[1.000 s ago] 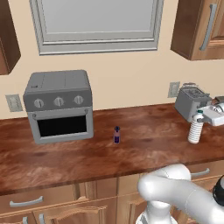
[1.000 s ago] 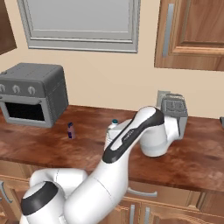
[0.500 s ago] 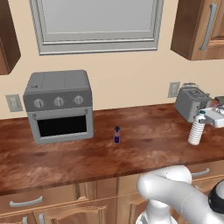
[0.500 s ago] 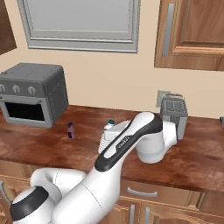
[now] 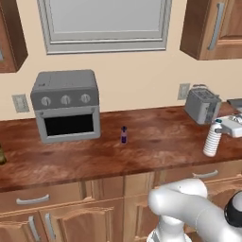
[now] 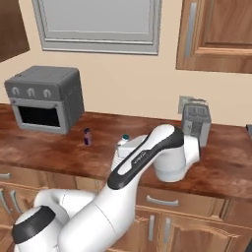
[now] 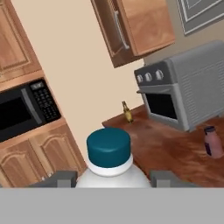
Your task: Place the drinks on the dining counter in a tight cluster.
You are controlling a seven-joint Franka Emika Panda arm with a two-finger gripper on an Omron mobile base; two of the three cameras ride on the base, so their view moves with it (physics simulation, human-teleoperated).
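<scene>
A wood counter (image 5: pixel 151 146) runs along the wall, with a toaster oven (image 5: pixel 66 106) on its left part and a toaster (image 5: pixel 202 105) on its right part. A small bottle (image 5: pixel 124 134) stands on the counter between them, just right of the toaster oven. A water bottle (image 5: pixel 212 138) is held tilted, off the counter, in front of the toaster, near the counter's front edge, between the fingers of the gripper (image 7: pixel 112 179).

Beige wall (image 5: pixel 142 80) behind a reddish-brown wood counter (image 5: pixel 156 142). Grey toaster oven (image 5: pixel 66 106) at left, silver toaster (image 5: pixel 202 105) at right near an outlet (image 5: pixel 183 91). Framed window (image 5: pixel 104 23) above, flanked by wood cabinets (image 5: pixel 215 26). Drawers (image 5: pixel 38 198) below. Black microwave (image 7: pixel 22 109) among cabinets on the adjoining wall.
</scene>
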